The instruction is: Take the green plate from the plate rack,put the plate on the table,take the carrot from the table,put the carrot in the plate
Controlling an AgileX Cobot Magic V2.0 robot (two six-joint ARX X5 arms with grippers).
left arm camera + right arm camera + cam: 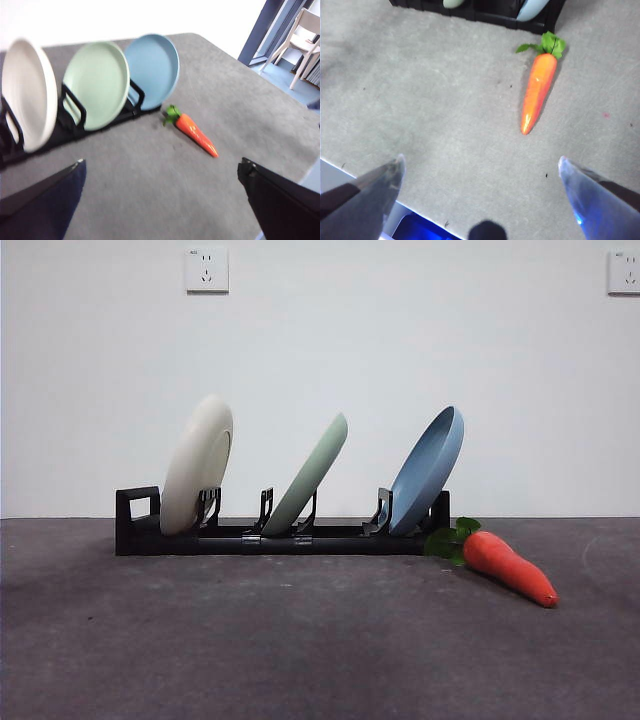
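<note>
The pale sage-green round matte plate (310,476) sits tilted in the middle slot of the long low black pronged plate rack (280,537), btwn a cream-white plate (196,465) and a blue plate (428,471). Nothing touches it. The glossy orange toy carrot w/ dark green leaves (508,565) lies on the dark grey matte table (300,640), leaf end just beside the rack's end near the blue plate, tip pointing away. Left gripper (160,200) has its jaws spread wide, holding nothing, well back from rack and carrot. Right gripper (480,195) likewise spread, empty, w/ the carrot ahead of it. Progress, judging by this: none of the 4 steps done. Plate not yet lifted, carrot not yet picked.
</note>
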